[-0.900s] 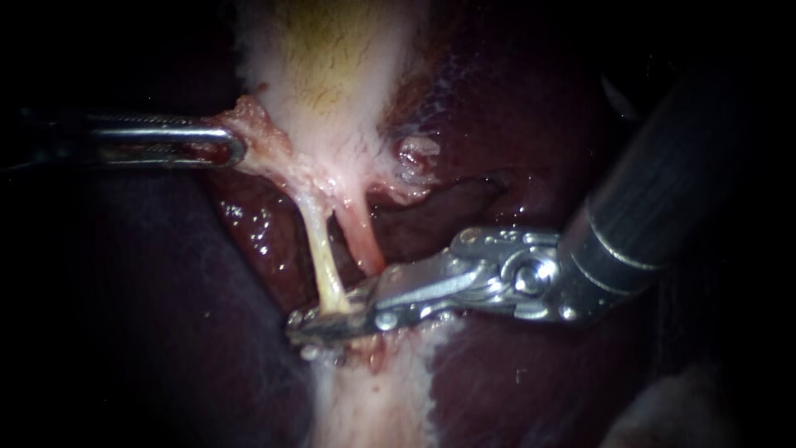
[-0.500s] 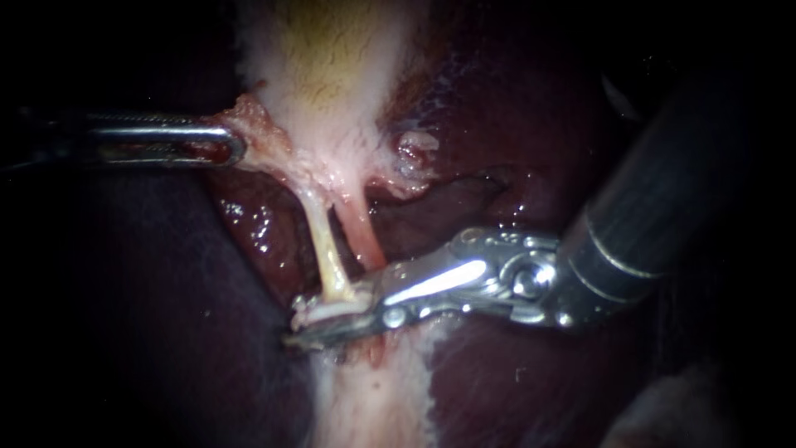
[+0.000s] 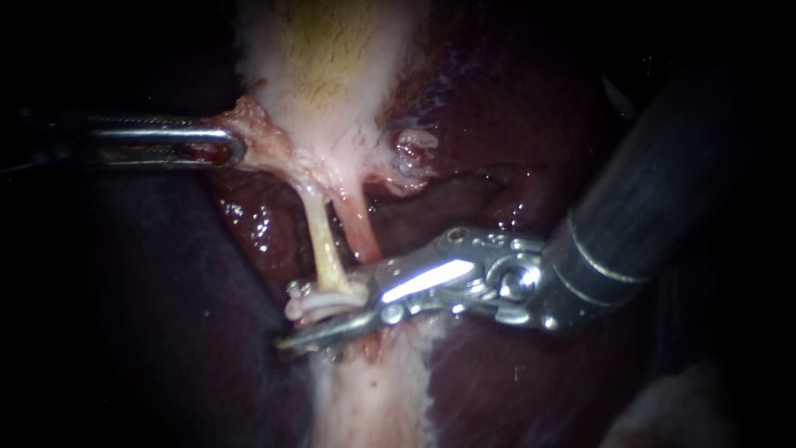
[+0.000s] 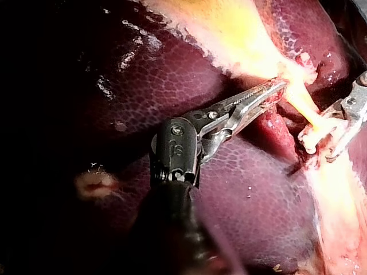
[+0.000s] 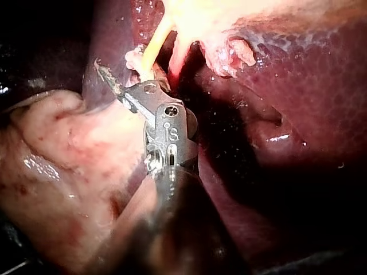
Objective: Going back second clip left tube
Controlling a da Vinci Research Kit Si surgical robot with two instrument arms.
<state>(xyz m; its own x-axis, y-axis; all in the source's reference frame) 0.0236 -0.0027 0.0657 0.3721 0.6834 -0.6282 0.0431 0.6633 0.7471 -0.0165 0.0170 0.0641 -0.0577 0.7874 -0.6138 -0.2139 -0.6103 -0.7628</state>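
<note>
Two thin tubes run down from the gallbladder (image 3: 332, 75): the pale left tube (image 3: 319, 241) and the pinker right tube (image 3: 361, 232). A white clip (image 3: 319, 301) sits across the lower end of the left tube. My right instrument (image 3: 288, 317) comes in from the right. Its jaws stand open around the clip, the lower one lying free below it. My left instrument (image 3: 225, 148) is shut on the gallbladder's tissue at its neck and holds it to the left. The left wrist view shows those jaws (image 4: 268, 93) clamped on tissue, with the clip (image 4: 314, 135) ahead of them.
Dark red liver (image 3: 531, 108) lies on both sides of the tubes. A pale strip of tissue (image 3: 373, 398) runs down below the clip. A small raw patch (image 3: 414, 149) sits to the right of the gallbladder's neck. The right instrument's thick shaft (image 3: 647, 191) crosses the right side.
My right instrument's jaws have opened, and the white clip now shows on the left tube. Its lower jaw has dropped a little. The left instrument has not moved.
</note>
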